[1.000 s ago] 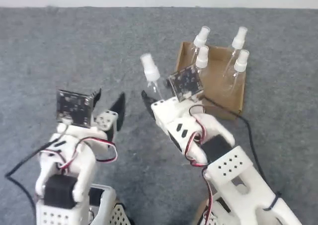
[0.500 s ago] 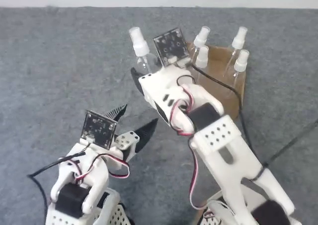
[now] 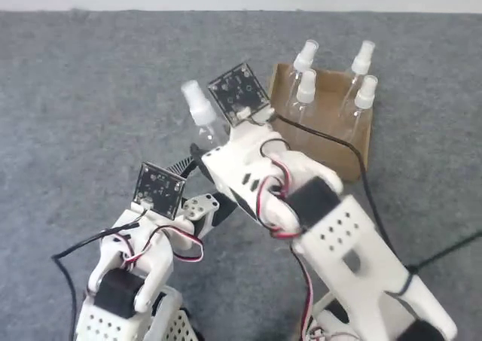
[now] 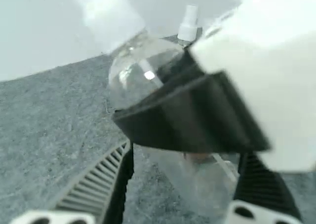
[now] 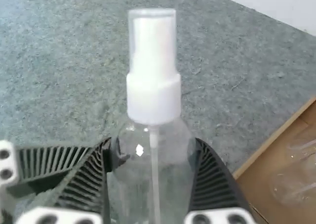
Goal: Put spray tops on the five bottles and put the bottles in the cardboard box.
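Standing upright in the cardboard box (image 3: pixel 360 141), far R on the grey carpeted table (image 3: pixel 90 92), are four clear bottles (image 3: pixel 306 86), each w/ a white spray top, in two rows of two. The fifth bottle (image 3: pixel 202 119) is outside the box, near its L side, tilted a bit, w/ its spray top (image 3: pixel 194 100) on.

R gripper (image 5: pixel 153 157) is clenched on that bottle's body, one black finger each side, cap sticking up above them. L gripper (image 4: pixel 183 157) is released: jaws spread wide w/ the bottle's lower part btwn them. Can't tell if either ribbed finger touches it.

In the high view the L gripper (image 3: pixel 205 184) sits close under the R one, and the R arm covers the bottle's base. In the L wrist view a black R finger (image 4: pixel 197 120) crosses the bottle and the cap is a pale blur. R wrist view cuts the box (image 5: pixel 291 155) down to one corner, w/ part of a clear bottle (image 5: pixel 296 179) inside.
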Robot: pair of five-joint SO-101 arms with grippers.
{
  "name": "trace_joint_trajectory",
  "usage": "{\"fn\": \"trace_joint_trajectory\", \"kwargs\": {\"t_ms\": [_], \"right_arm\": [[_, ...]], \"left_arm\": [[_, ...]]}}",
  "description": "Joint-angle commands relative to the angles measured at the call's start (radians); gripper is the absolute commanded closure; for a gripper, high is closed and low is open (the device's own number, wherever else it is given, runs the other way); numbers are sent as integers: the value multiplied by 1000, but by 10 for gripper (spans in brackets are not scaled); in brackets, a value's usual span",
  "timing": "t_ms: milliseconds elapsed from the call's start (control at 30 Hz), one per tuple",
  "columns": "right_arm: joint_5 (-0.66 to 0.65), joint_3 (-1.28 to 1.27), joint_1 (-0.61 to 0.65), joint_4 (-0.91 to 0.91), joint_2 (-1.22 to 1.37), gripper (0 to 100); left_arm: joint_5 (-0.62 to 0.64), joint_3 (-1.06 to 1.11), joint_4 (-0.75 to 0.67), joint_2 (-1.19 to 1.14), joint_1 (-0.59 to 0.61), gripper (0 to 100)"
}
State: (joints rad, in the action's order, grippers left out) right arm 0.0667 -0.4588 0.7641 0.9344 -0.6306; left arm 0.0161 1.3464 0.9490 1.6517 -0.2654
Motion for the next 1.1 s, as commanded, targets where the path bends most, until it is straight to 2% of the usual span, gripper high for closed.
{"fn": "trace_joint_trajectory", "kwargs": {"t_ms": [0,267,367,533,667,767,900,1067], "right_arm": [[-72,68,10,65,-113,993],[-81,66,8,136,-166,993],[-81,66,-39,139,-168,993],[-84,69,-245,133,-163,993],[-170,69,-443,128,-163,993],[-181,48,-549,82,-162,993],[-186,-51,-591,-35,-162,993],[-181,-224,-591,-246,-160,993]], "left_arm": [[-11,-4,-26,-28,3,687],[-11,-4,-21,-26,3,687],[-11,-2,-21,-26,3,687],[-11,-1,-20,-26,3,688],[-11,-1,-20,-28,3,688],[-11,12,-26,-25,3,697],[-12,12,-26,-25,5,797],[-12,12,-28,-25,15,1000]]}}
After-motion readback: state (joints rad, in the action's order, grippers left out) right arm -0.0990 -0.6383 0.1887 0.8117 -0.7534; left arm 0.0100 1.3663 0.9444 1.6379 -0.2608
